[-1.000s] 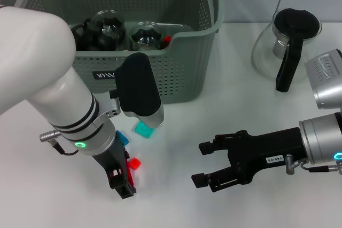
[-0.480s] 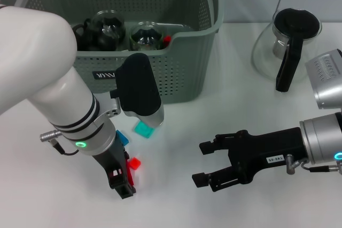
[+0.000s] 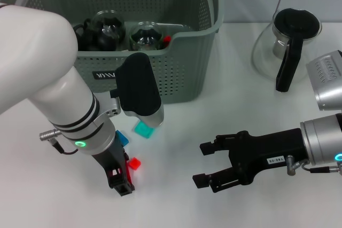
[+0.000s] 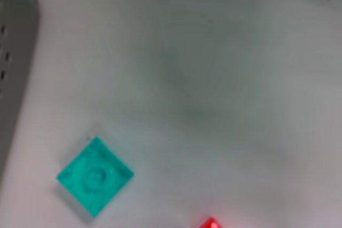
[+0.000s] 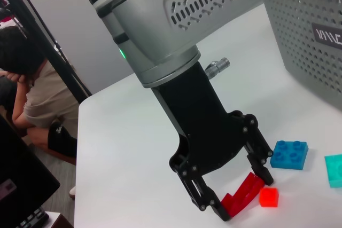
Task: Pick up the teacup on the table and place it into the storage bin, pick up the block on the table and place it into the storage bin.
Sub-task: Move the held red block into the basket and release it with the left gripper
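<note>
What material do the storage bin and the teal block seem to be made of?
The storage bin: probably matte moulded plastic, judging by its evenly perforated grey-green walls. The teal block: likely glossy, slightly translucent plastic, with a moulded round stud on its top.

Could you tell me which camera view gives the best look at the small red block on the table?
The right wrist view: the small red block lies whole on the white table, beside the red piece between the left gripper's fingers. The head view shows it just beside that gripper. The left wrist view catches only a red corner.
</note>
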`<action>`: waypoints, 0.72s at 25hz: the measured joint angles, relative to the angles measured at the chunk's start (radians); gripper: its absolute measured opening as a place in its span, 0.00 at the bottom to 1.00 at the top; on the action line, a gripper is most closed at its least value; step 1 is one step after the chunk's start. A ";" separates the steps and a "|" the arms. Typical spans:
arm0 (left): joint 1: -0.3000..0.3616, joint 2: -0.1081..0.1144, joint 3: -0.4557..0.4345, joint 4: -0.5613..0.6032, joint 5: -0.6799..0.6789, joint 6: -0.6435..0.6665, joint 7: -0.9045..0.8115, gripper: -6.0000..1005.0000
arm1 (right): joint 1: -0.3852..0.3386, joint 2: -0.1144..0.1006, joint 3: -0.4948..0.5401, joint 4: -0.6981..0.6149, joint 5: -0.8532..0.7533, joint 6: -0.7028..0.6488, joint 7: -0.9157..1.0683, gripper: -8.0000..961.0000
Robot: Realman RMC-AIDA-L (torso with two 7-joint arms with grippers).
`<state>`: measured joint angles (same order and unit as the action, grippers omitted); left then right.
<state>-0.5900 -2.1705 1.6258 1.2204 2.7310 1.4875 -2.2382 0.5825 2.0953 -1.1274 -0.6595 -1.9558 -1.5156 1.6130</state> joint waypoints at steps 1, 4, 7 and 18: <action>0.002 0.000 -0.001 0.009 -0.005 0.005 0.000 0.67 | 0.000 0.000 0.000 0.000 0.000 0.000 0.000 0.98; 0.023 -0.002 -0.006 0.103 -0.034 0.067 -0.003 0.67 | -0.001 0.000 0.000 0.000 0.000 -0.002 -0.001 0.98; 0.055 -0.003 -0.029 0.235 -0.097 0.189 -0.009 0.67 | -0.001 0.000 0.000 0.000 0.000 -0.004 -0.001 0.98; 0.104 0.004 -0.479 0.526 -0.635 0.380 -0.077 0.68 | -0.016 -0.014 0.016 -0.001 -0.002 -0.020 0.000 0.98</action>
<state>-0.4862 -2.1666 1.1467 1.7462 2.0960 1.8677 -2.3150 0.5669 2.0815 -1.1113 -0.6606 -1.9582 -1.5351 1.6130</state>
